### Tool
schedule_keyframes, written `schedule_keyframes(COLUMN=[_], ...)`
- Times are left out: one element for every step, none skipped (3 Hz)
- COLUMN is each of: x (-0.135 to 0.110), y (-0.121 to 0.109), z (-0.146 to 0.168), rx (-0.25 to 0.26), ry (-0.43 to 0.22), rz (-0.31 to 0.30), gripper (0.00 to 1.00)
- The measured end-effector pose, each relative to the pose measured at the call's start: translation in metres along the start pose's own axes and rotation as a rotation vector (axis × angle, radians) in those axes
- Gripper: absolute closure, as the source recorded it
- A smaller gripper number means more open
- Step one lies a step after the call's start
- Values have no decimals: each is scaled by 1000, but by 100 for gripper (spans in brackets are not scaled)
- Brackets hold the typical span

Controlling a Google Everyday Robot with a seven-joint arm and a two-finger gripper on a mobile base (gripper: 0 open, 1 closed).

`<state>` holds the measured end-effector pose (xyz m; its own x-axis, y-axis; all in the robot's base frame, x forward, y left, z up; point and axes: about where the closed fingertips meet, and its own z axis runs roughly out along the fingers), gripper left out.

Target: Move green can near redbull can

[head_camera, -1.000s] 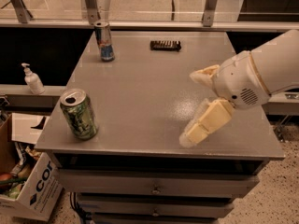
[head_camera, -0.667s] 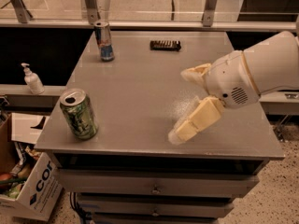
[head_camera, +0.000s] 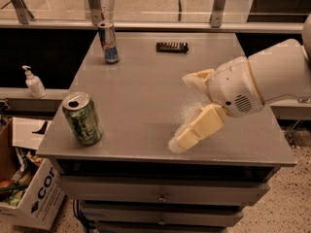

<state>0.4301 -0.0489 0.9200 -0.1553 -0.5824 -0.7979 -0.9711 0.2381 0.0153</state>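
I count one green aluminium drink can (head_camera: 82,119) standing at the front-left corner of the grey table (head_camera: 146,91) and one slim silver-blue can (head_camera: 108,42) at its far-left edge, well apart. My cream two-finger gripper (head_camera: 182,109) hovers right of centre, spread wide, empty.

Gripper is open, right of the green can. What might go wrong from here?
1. The green can stands by the front-left corner of the table; the open gripper, coming from its right, could push it off the edge toward the cardboard box below.
2. Its top is opened, so it may be light and tip if one finger touches first.
3. The redbull can is slim and near the far left edge; setting the green can too close could topple it.
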Motion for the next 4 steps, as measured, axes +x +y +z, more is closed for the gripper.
schedule_keyframes(x=[10,26,17,-7], y=[-3,0,-6,-23], z=[-3,25,59,84], rx=[4,23,51,88], ry=[26,-99,-255,-386], rz=[1,17,26,16], gripper=[0,0,0,0])
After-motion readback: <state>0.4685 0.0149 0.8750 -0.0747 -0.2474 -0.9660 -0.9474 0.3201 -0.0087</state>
